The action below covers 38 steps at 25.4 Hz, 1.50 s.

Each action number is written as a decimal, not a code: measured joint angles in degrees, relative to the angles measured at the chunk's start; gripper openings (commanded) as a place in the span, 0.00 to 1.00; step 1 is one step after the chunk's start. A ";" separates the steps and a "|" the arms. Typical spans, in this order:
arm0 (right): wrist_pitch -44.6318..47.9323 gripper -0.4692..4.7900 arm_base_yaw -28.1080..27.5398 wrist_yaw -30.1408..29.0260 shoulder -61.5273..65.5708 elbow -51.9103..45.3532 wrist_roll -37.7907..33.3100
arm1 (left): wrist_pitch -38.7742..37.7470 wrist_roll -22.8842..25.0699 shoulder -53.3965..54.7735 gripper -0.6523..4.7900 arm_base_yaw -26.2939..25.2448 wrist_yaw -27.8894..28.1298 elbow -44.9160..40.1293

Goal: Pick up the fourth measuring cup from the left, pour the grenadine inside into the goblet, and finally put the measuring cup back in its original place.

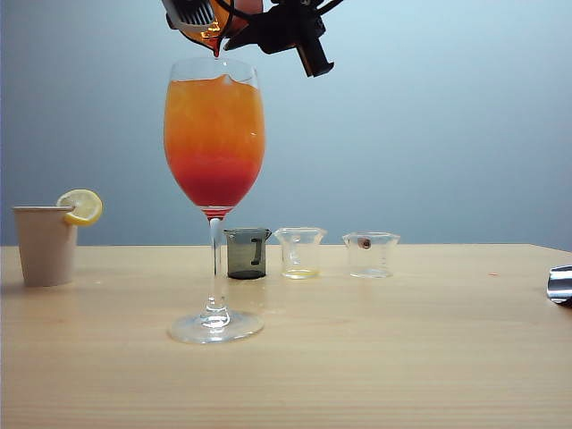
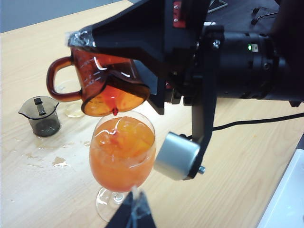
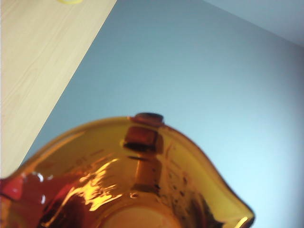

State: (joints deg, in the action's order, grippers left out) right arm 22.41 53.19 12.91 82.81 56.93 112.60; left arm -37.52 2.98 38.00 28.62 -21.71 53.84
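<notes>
right claw [image 2: 124, 45] pinching the fourth measuring cup [image 2: 102, 85] tipped spout-down over the goblet [image 1: 214, 134]; left claw unseen

Tipped red-brown measuring cup [image 2: 102, 88] drips grenadine [image 2: 114, 112] into the orange-filled goblet [image 1: 214, 143].

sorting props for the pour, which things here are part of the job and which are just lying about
In the job: fourth measuring cup, tipped in the right gripper; grenadine dripping from its spout; goblet below.

Lying about: grey cup, two clear cups, paper cup with lemon slice, idle left gripper.
</notes>
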 measured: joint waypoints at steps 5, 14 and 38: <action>0.00 0.13 0.00 0.00 0.00 0.00 0.00 | 0.00 0.00 0.00 0.11 0.00 0.00 0.00; -0.85 0.13 0.00 0.02 0.00 0.00 -0.04 | 0.00 0.00 0.00 0.11 0.00 0.00 0.00; -0.87 0.13 0.00 0.11 0.00 0.00 -0.04 | 0.04 0.00 0.00 0.11 0.00 0.00 0.00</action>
State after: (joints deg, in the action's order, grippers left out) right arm 21.54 53.19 13.02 82.81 56.93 112.55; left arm -37.47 2.98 38.00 28.62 -21.71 53.84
